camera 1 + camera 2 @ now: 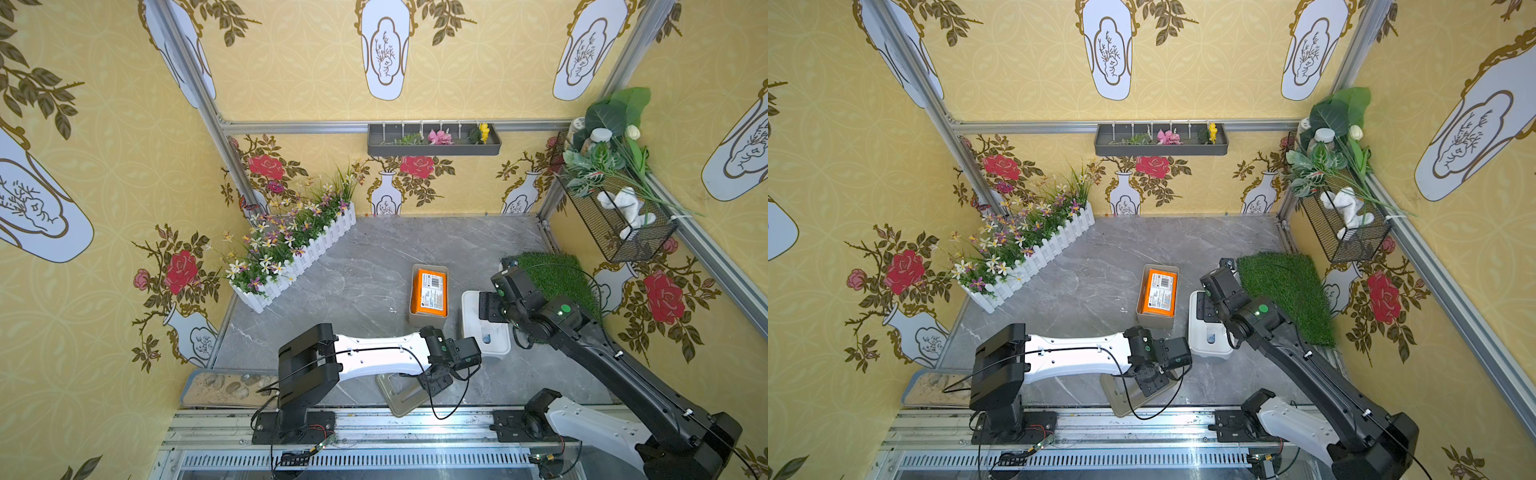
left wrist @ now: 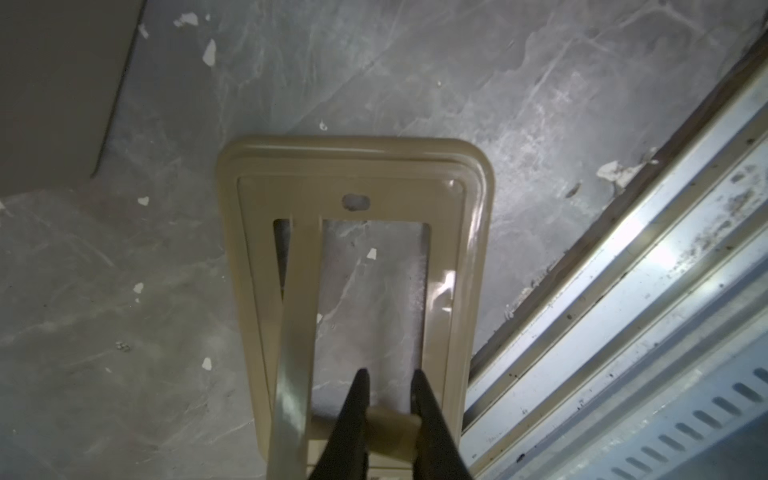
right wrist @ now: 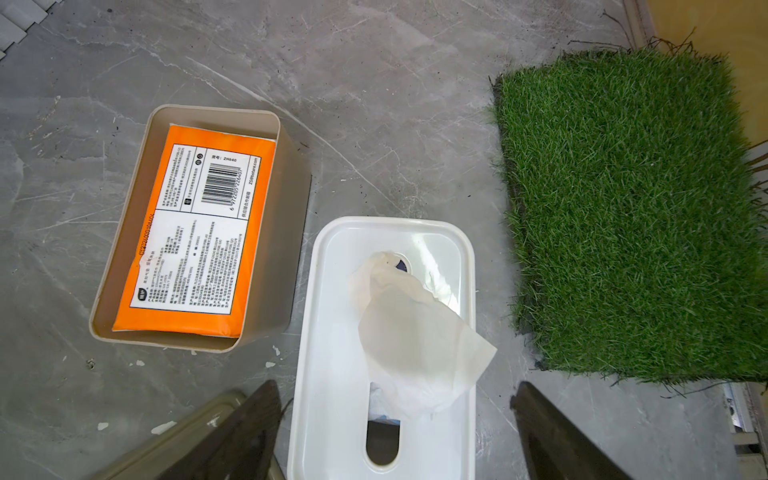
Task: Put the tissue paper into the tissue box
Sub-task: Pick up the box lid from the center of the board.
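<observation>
Beige plastic lid (image 2: pixel 357 178), a flat slotted rectangle, lay nearest; the left pincer (image 2: pixel 390 376) had its black jaws closed on the lid's end tab, a grip only the left wrist view showed, the wrist hiding it in both top views. Farther and slightly right stood the beige open-topped box (image 1: pixel 428 321), long axis near-to-far, the orange tissue pack (image 1: pixel 430 291) lying flat inside. The lid lay askew to it, so a turn seemed needed. Right of that, the right pincer (image 3: pixel 397 386) hovered spread wide, empty, over a white plastic box (image 3: pixel 332 332).
</observation>
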{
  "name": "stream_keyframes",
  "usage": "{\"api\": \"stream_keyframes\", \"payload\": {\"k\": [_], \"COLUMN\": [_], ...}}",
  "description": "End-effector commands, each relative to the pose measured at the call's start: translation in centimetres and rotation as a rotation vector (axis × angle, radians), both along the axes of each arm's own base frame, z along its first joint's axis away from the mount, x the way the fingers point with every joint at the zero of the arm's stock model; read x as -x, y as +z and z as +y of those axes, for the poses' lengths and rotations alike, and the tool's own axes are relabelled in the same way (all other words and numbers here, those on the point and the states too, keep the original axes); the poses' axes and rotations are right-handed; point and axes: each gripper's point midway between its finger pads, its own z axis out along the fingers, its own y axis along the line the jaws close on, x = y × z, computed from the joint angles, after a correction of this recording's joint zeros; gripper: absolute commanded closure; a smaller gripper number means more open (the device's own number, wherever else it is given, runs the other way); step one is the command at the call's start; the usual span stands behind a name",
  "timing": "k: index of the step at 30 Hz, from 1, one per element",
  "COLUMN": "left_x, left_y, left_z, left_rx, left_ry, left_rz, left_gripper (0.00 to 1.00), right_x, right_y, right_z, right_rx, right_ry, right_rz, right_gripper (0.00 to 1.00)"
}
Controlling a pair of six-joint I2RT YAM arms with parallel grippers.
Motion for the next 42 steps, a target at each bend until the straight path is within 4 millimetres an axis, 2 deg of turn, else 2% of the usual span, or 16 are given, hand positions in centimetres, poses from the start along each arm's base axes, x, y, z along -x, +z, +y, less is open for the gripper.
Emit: {"api": "stream_keyframes", "payload": {"k": [1, 7, 11, 14, 18, 23, 26, 31, 35, 38, 40, 42], "left_x": [-0.7, -3.1, -5.6, -7.3, -10.3, -13.5, -15.2, -17.9, -20.1, -21.3, -21.7, -22.1], "left_y": [1.7, 8.7, 12.5, 14.8, 18.8, 22.6, 24.9, 27.9, 29.6, 30.1, 30.0, 30.0], "left_z": [0.5, 0.3, 1.3, 2.0, 2.0, 2.4, 2.0, 1.0, 1.2, 1.1, 0.8, 0.7], "left_rx": [-0.003, 0.281, 0.481, 0.619, 0.919, 1.210, 1.398, 1.629, 1.786, 1.851, 1.846, 1.848], "left_ry": [0.006, 0.149, 0.243, 0.311, 0.378, 0.425, 0.417, 0.375, 0.349, 0.337, 0.333, 0.336], "left_rz": [-0.040, -0.023, -0.033, -0.017, 0.021, 0.105, 0.199, 0.386, 0.511, 0.605, 0.621, 0.624], "left_gripper": [0.86, 0.87, 0.85, 0.85, 0.85, 0.84, 0.84, 0.85, 0.85, 0.86, 0.86, 0.86], "right_x": [-0.2, -1.1, -1.9, -2.6, -3.2, -3.8, -4.2, -5.2, -6.2, -7.1, -7.8, -8.3], "right_y": [0.9, 1.8, 1.0, 0.6, 1.1, 2.6, 3.5, 4.8, 5.3, 5.9, 6.4, 6.6], "right_z": [-0.5, -0.1, 0.9, 2.6, 4.7, 5.2, 5.9, 7.4, 7.4, 6.3, 4.8, 4.3], "right_rx": [0.014, -0.076, -0.172, -0.308, -0.542, -0.767, -0.896, -1.061, -1.150, -1.189, -1.207, -1.209], "right_ry": [0.000, 0.041, 0.079, 0.137, 0.239, 0.319, 0.382, 0.465, 0.469, 0.451, 0.410, 0.411], "right_rz": [-0.036, -0.086, -0.062, -0.069, -0.140, -0.263, -0.315, -0.356, -0.377, -0.418, -0.440, -0.435], "right_gripper": [0.11, 0.09, 0.09, 0.09, 0.09, 0.10, 0.10, 0.11, 0.12, 0.13, 0.13, 0.13]}}
